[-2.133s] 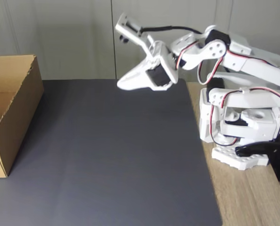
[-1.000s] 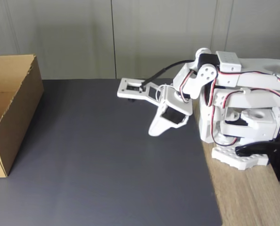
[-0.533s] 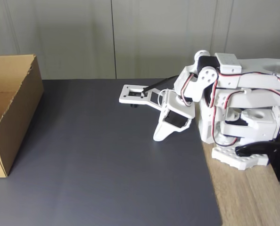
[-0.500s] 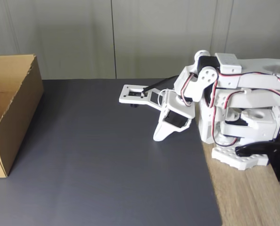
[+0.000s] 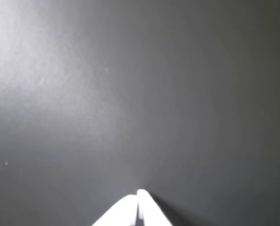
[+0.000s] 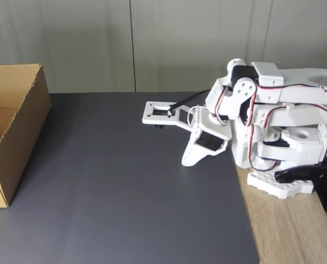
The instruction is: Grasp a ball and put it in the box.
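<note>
Folded a touch closer to its base since a moment ago, the gripper [image 6: 187,161] (jaws clenched, nothing between) tips down over the dark mat [image 6: 114,181], well apart from the box [image 6: 12,129].

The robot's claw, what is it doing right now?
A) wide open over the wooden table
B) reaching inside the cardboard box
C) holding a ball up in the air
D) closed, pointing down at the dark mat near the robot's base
D: in the wrist view the gripper has its two white fingertips pressed together over the bare dark mat, and the fixed view shows it folded close to the base, far from the box.
</note>
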Motion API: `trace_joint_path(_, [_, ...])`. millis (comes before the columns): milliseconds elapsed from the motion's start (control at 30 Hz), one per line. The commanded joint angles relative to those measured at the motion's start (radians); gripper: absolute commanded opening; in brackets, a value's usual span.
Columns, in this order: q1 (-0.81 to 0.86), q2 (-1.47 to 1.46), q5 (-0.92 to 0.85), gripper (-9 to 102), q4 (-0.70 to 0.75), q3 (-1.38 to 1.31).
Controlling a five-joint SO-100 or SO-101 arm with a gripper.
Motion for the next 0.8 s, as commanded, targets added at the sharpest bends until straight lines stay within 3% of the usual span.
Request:
trace_joint_path(0, [-0.009,-0.008,0.003,0,0.037,-0.002])
trace_joint_path(767, [-0.008,-0.006,-0.023,0,0.041,0.000])
